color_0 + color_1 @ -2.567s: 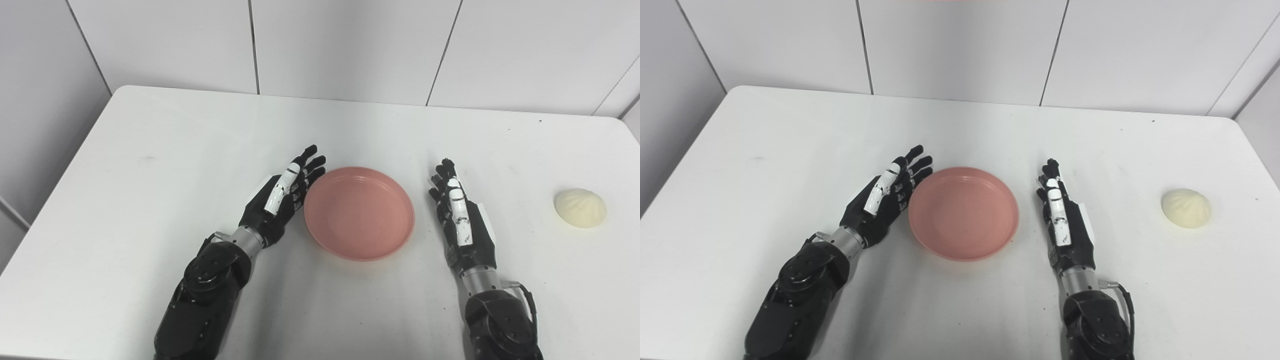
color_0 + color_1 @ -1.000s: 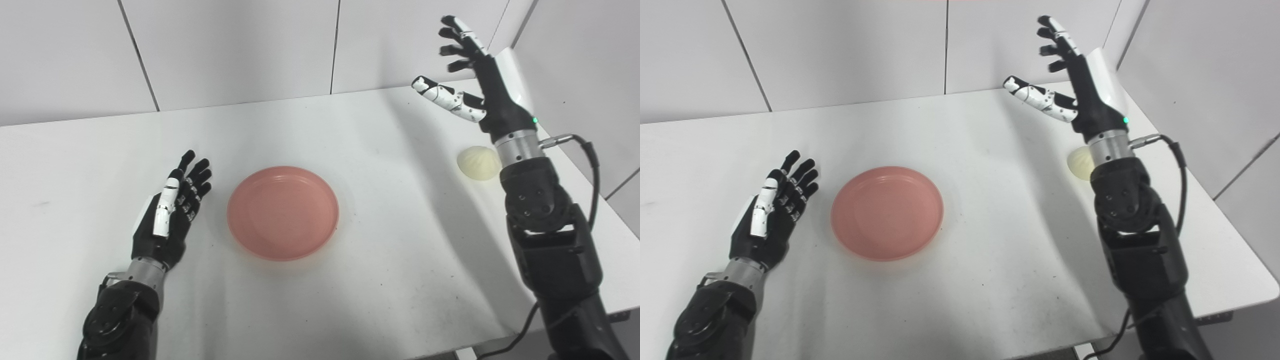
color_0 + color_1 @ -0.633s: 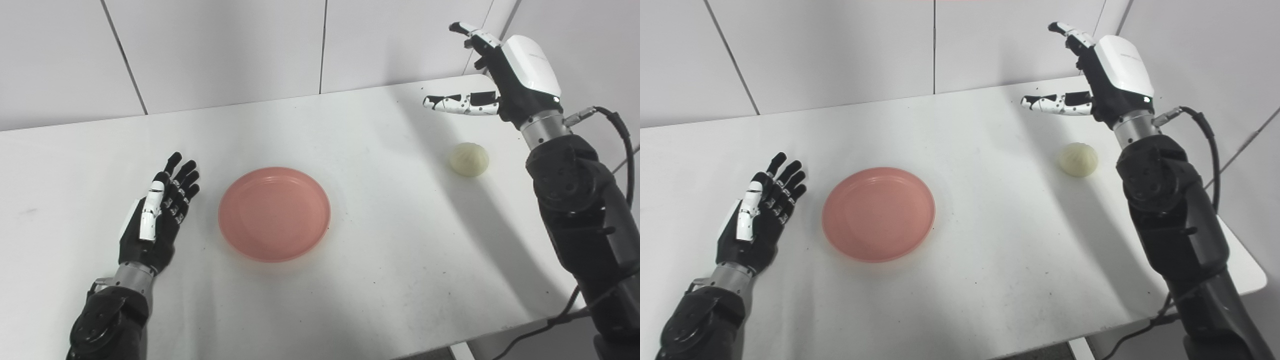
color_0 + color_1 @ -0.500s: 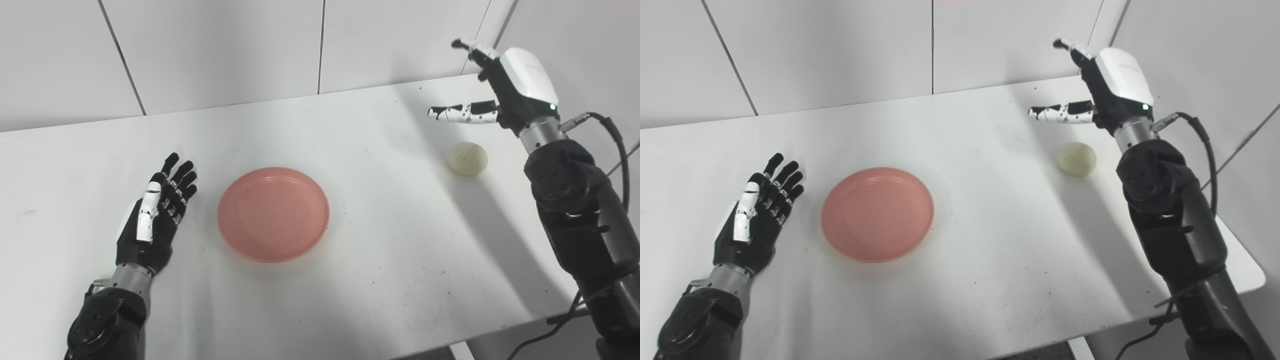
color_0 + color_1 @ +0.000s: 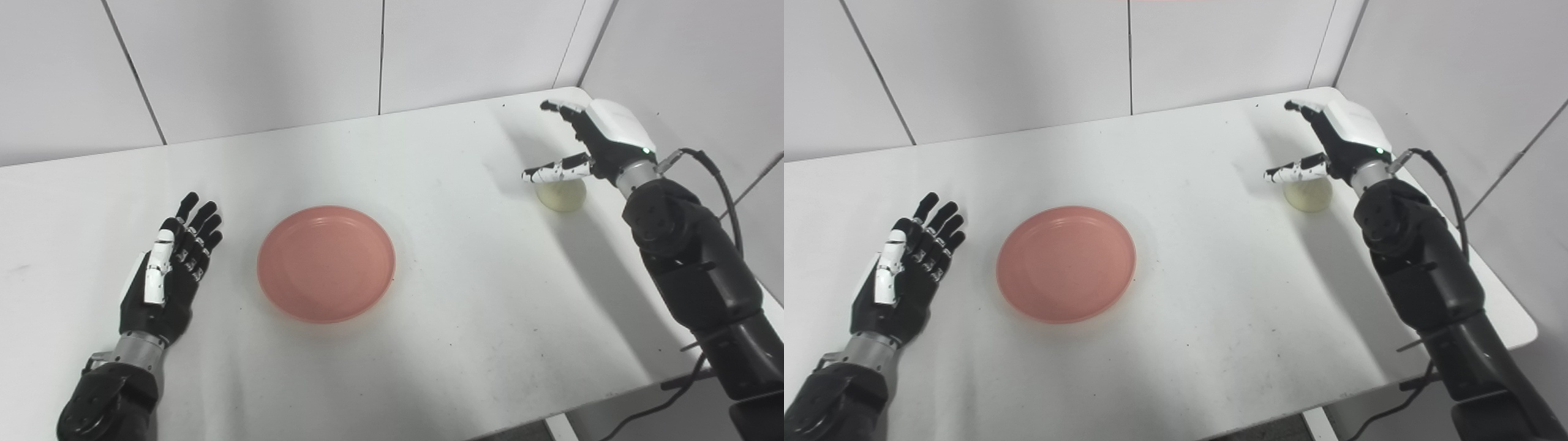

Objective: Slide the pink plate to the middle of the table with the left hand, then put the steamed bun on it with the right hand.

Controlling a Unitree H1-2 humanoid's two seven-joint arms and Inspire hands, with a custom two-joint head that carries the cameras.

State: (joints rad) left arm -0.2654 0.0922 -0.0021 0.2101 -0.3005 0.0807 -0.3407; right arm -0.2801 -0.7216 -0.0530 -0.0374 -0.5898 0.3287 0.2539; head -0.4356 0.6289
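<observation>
The pink plate (image 5: 326, 263) is lying flat near the middle of the worktop (image 5: 465, 294), a little toward its left side, so the sliding step is judged complete. The left hand (image 5: 168, 272) is resting on the worktop just beside the plate, on its left, clear of the rim; its fingers (image 5: 195, 231) are extended and spread, and it is holding nothing, which suits a hand that is waiting. The steamed bun (image 5: 1308, 194) is sitting close to the worktop's far right corner, well apart from the plate. The right hand (image 5: 1335, 144) is hovering directly over the bun, palm turned down, with its fingers open wide and the thumb (image 5: 1293, 171) reaching across in front of the bun. This posture is placing the open hand around the bun from above, ready for a grasp. It is holding nothing; whether the thumb is touching the bun is uncertain, since the hand is covering the bun's upper part in both views. The next move is judged to be lowering and closing on the bun.
</observation>
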